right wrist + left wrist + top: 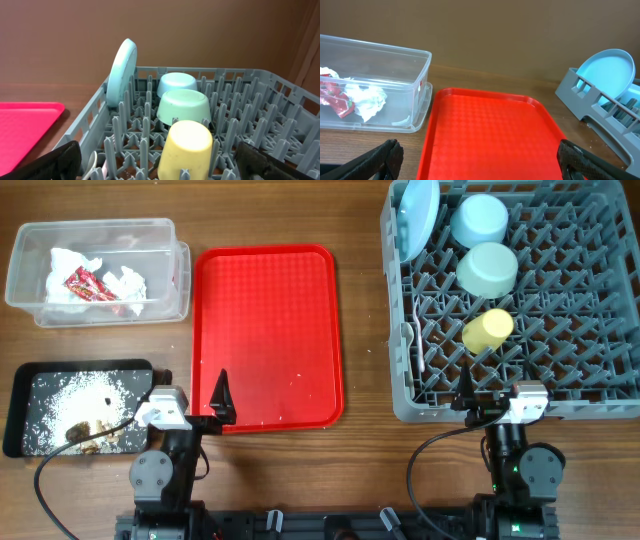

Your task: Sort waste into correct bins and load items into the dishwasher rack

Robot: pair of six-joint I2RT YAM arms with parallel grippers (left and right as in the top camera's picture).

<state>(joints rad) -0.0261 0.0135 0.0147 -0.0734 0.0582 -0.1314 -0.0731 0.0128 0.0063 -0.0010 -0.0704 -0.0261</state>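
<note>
The grey dishwasher rack (600, 395) stands at the right. In it are the pale blue plate (417, 215) on edge, the light blue bowl (480, 220), the mint-green bowl (487, 268), the yellow cup (487, 330) and white cutlery (416, 345) by its left wall. The clear tub (30, 265) at the back left holds white napkins (128, 282) and a red wrapper (85, 283). The black tray (25, 395) holds brown scraps (85, 432) and white crumbs. My left gripper (477, 160) is open and empty over the red tray's near edge. My right gripper (160, 160) is open and empty at the rack's near edge.
The flat red serving tray (265, 330) lies between the bins and the rack, with a few white crumbs on it. Cables run from both grippers toward the table's front edge.
</note>
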